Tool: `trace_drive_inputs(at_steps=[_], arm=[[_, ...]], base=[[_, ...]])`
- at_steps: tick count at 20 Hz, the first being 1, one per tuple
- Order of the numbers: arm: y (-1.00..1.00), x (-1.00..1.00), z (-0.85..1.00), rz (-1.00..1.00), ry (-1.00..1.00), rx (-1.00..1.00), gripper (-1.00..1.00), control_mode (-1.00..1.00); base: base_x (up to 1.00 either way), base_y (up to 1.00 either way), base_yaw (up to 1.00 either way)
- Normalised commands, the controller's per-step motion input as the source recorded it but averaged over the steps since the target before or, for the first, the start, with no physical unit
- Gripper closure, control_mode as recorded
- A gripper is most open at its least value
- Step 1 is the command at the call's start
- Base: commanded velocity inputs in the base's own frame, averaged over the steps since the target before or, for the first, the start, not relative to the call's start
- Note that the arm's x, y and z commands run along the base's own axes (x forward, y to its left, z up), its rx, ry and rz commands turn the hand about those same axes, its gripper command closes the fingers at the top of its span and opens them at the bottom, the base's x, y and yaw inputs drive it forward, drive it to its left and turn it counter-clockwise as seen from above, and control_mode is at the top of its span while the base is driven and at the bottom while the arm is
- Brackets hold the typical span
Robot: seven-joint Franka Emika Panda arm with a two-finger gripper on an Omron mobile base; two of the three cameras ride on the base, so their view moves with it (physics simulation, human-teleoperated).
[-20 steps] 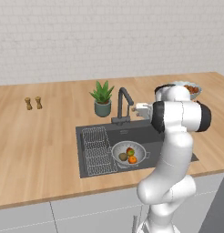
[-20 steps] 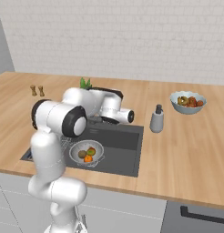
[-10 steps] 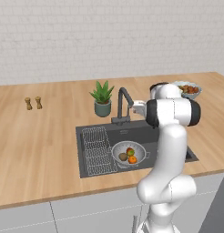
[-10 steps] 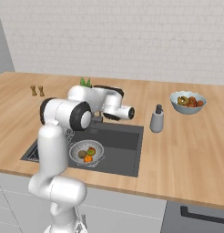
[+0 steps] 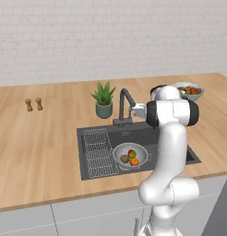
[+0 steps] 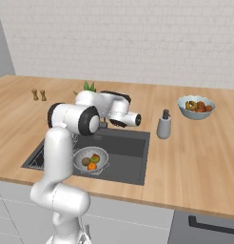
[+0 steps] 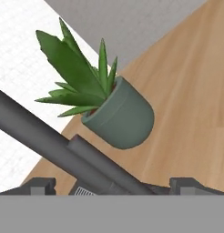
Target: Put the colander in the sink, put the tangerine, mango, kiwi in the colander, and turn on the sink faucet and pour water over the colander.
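Observation:
The silvery colander sits in the dark sink. Inside it lie the tangerine, the mango and the kiwi. The dark faucet stands behind the basin, and I see no water from it. My gripper is open at the faucet's spout. In the hand view the faucet's dark bar runs across between the two fingertips.
A potted plant stands just left of the faucet. A wire rack lies in the sink's left part. A soap pump bottle and a fruit bowl are on the right, two shakers far left.
The hand has shifted a little left, closer to the faucet, and the elbow has swung with it. The jaws stayed open and the colander with its fruit has not moved.

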Motion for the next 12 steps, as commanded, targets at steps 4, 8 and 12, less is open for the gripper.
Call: trace_drive_inputs(at_steps=[4,8,12], arm=[[0.17,0.02,-0.18,0.0,-0.01,0.0,-1.0,-1.0],[0.12,0.19,-0.17,0.0,0.0,0.0,-1.0,-1.0],[0.01,0.2,-0.16,0.0,0.0,0.0,-1.0,-1.0]], base=[[0.0,0.0,0.0],[0.0,0.0,0.0],[0.0,0.0,0.0]])
